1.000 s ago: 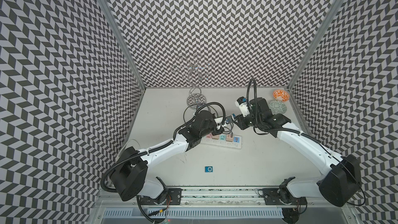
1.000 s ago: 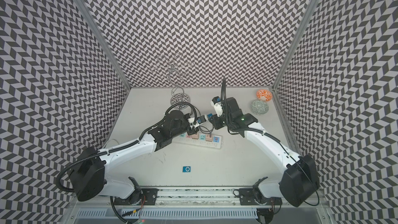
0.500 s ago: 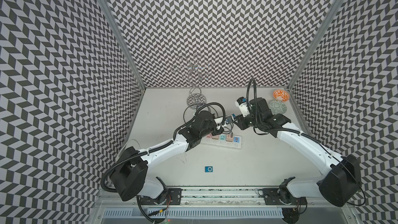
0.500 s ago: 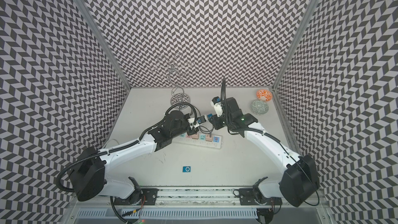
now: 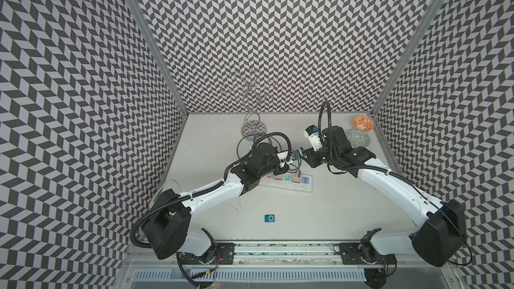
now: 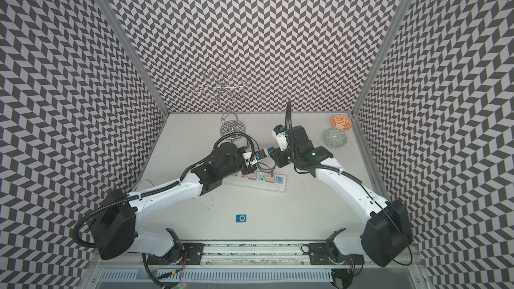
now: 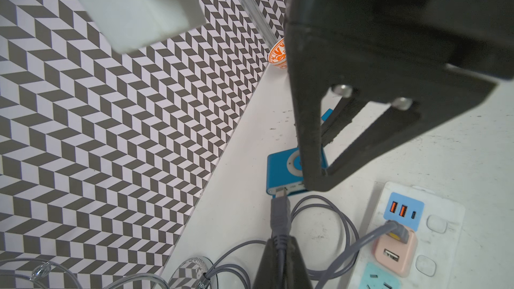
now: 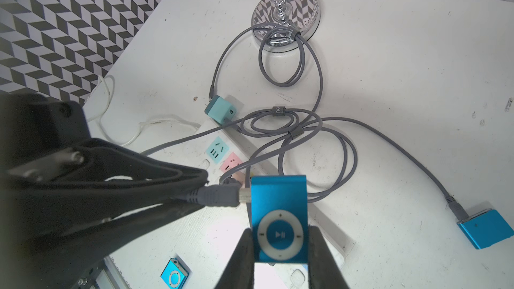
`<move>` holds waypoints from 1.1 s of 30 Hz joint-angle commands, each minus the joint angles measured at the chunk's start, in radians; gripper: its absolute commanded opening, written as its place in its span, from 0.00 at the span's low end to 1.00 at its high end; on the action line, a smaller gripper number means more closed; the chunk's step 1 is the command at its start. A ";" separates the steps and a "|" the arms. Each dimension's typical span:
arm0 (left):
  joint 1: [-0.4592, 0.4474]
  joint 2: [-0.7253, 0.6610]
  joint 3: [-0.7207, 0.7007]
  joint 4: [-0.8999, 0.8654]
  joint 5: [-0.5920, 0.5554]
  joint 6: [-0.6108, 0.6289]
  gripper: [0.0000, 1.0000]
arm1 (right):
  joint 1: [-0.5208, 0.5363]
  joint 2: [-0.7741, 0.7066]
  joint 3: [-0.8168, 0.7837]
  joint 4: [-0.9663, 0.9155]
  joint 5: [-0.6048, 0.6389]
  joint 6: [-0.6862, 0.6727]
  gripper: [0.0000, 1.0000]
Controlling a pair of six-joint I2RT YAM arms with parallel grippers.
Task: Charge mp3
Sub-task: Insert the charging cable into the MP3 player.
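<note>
My right gripper (image 8: 280,243) is shut on a blue mp3 (image 8: 279,212) with a white control ring, held above the power strip (image 8: 211,145). My left gripper (image 7: 281,244) is shut on the grey cable plug (image 7: 280,215). The plug's metal tip meets the port on the mp3's (image 7: 281,170) edge; how deep it sits I cannot tell. In both top views the two grippers face each other over the strip, left gripper (image 5: 286,159), right gripper (image 5: 305,154), with the mp3 (image 6: 260,153) between them. The cable runs back to a pink charger (image 7: 395,251) in the strip.
A second blue player (image 5: 269,218) lies near the front edge. A third (image 8: 485,229) lies on the table with a cable in it. A teal charger (image 8: 221,109) lies beside the strip. A wire stand (image 5: 253,129) and two bowls, orange (image 5: 362,122) and green (image 5: 358,138), stand at the back.
</note>
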 commanded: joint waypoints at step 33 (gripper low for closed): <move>-0.031 0.017 -0.038 0.081 -0.042 0.123 0.00 | 0.077 -0.011 0.078 -0.058 -0.005 -0.028 0.18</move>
